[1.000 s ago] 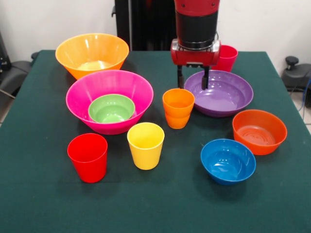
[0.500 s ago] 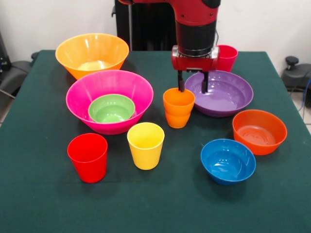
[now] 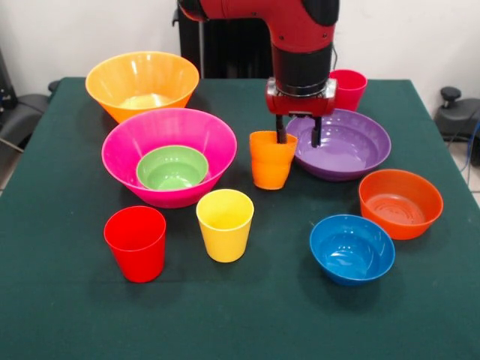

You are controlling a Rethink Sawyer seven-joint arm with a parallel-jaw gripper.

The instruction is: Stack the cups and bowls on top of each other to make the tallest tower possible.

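Front view. The pincer [image 3: 298,139] hangs from the red and black arm [image 3: 302,45] at upper centre of the frame. Its fingers stand apart: one finger [image 3: 281,129] dips inside the rim of the orange cup [image 3: 271,160], the other hangs outside that cup, over the purple bowl [image 3: 341,144]. The orange cup sits at centre frame, tilted, its mouth leaning toward the right; whether its base rests fully on the table [image 3: 67,300] cannot be told.

The purple bowl lies just right of the orange cup. The crimson-pink cup [image 3: 348,88] stands behind the purple bowl at upper right, partly hidden by the arm.

The hot-pink bowl [image 3: 169,154] sits left of centre, upright, with the green bowl [image 3: 172,166] nested inside it. This is the only stacked pair on view. The orange-yellow bowl [image 3: 142,84] stands at upper left, just behind the hot-pink bowl.

In the lower left, the red cup [image 3: 136,243] and yellow cup [image 3: 224,224] stand upright, side by side, near but not touching. At right, the medium orange bowl [image 3: 400,202] stands upright, and the blue bowl [image 3: 352,249] stands below and left of it, apart.
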